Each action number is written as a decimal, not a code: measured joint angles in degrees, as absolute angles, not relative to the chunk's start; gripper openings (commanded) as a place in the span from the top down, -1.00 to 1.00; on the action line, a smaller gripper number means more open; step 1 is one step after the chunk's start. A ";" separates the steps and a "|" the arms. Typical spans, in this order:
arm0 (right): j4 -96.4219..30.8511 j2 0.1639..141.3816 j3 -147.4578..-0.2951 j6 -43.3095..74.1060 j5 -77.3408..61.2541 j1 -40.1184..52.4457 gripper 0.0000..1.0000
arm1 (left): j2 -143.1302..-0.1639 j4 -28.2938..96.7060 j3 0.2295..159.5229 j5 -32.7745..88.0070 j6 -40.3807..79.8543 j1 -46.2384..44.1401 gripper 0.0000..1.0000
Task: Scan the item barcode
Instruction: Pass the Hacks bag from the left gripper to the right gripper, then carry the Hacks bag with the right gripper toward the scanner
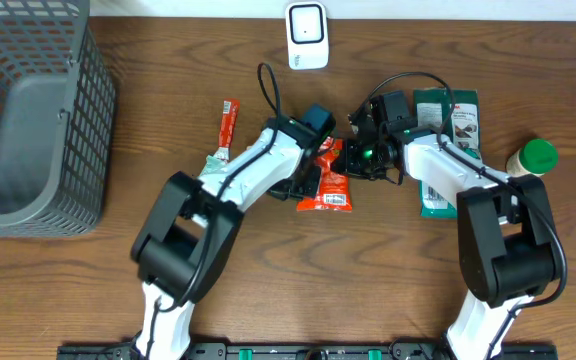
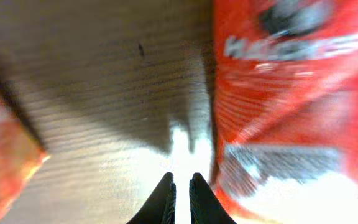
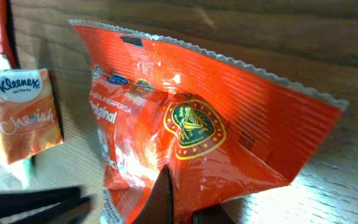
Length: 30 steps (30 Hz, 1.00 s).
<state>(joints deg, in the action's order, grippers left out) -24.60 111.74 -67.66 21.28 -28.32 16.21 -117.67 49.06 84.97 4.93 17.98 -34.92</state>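
Right wrist: right tool (image 3: 182, 210) pinched on red snack bag (image 3: 216, 124) (crumpled); left tool (image 2: 181, 183) nearly closed, empty.

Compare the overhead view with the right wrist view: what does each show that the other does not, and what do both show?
Only the overhead view shows the grey basket, the white scanner and the green-lidded jar. Only the right wrist view shows the Kleenex lettering on the small orange pack and the gold-and-green emblem on the red snack bag. Both show that bag and the wooden table.
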 measured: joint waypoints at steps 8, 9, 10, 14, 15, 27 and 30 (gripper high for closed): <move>-24.53 99.74 -67.29 15.31 -21.04 16.21 0.98 | -96.64 48.58 85.49 4.12 18.15 -32.42 0.24; -24.34 97.62 -67.29 14.66 -20.49 16.19 0.98 | -93.78 48.53 85.67 3.84 18.11 -31.35 0.23; -24.23 95.09 -67.31 13.85 -20.12 16.08 0.98 | -91.09 48.62 85.91 3.38 18.09 -30.04 0.22; -26.48 88.75 -68.55 11.68 -19.42 16.10 0.98 | -82.72 49.04 86.19 1.54 18.00 -23.20 0.15; -28.34 88.07 -70.04 10.98 -19.38 16.19 0.98 | -80.93 49.08 86.19 1.13 18.00 -20.86 0.13; -51.83 94.94 -109.86 -1.06 -10.17 25.47 0.98 | -73.89 49.36 86.19 -0.34 18.11 0.51 -0.31; -56.51 100.01 -120.18 -4.78 -7.14 28.49 0.98 | -73.95 49.45 86.19 -0.38 18.02 2.20 -0.63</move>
